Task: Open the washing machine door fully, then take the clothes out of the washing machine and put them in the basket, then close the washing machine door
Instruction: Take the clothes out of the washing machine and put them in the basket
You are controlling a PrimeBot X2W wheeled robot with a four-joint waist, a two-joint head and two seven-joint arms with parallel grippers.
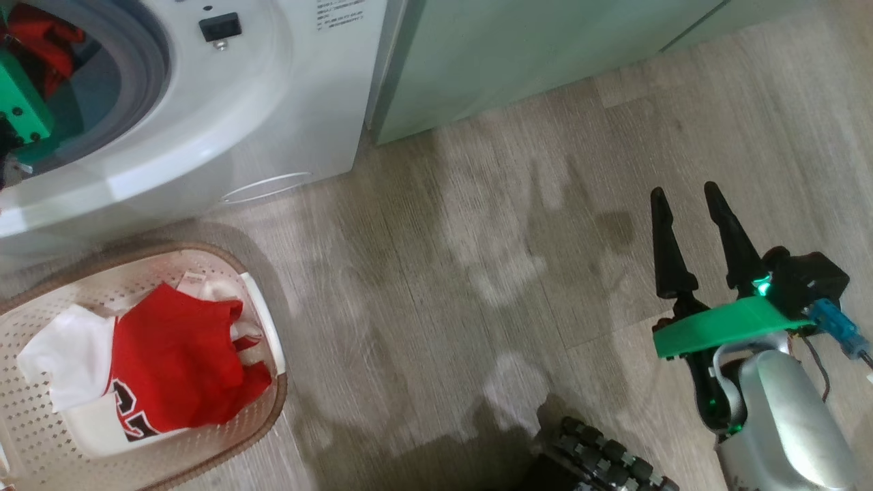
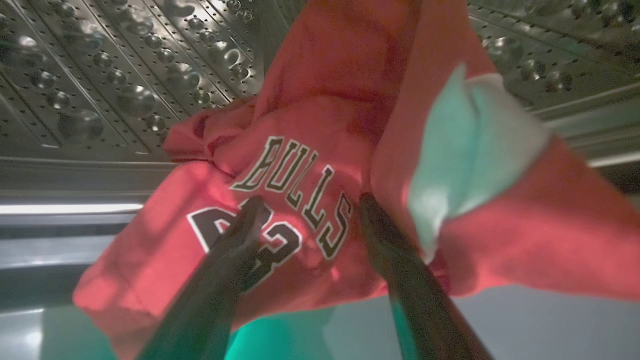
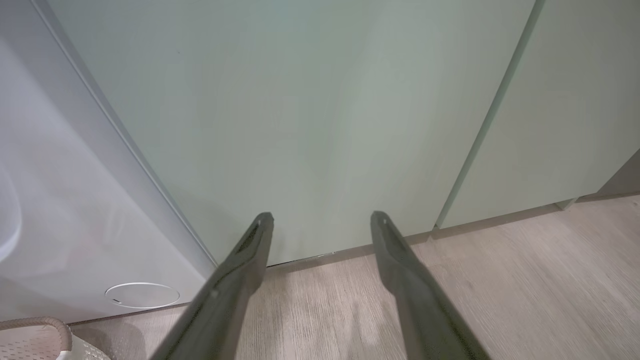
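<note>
The washing machine (image 1: 273,102) stands at the upper left, its grey-gasketed opening uncovered; its door is out of view. My left arm's green mount (image 1: 20,102) reaches into the opening. Inside the steel drum (image 2: 100,75), my left gripper (image 2: 311,202) is open, its fingers spread over a red jersey (image 2: 310,125) with "BULLS" lettering and a pale patch (image 2: 470,145). That jersey also shows in the opening (image 1: 41,41). The basket (image 1: 269,409) sits on the floor below the washer, holding another red jersey (image 1: 177,361) and a white garment (image 1: 68,354). My right gripper (image 1: 689,194) hangs open over the floor, holding nothing.
Pale green cabinets (image 3: 325,100) stand right of the washer, directly ahead of my right gripper (image 3: 322,219). A small round white flap (image 3: 142,295) sits low on the washer front. Wood-look floor (image 1: 477,273) spreads between basket and right arm. A black wheel (image 1: 600,457) shows at the bottom.
</note>
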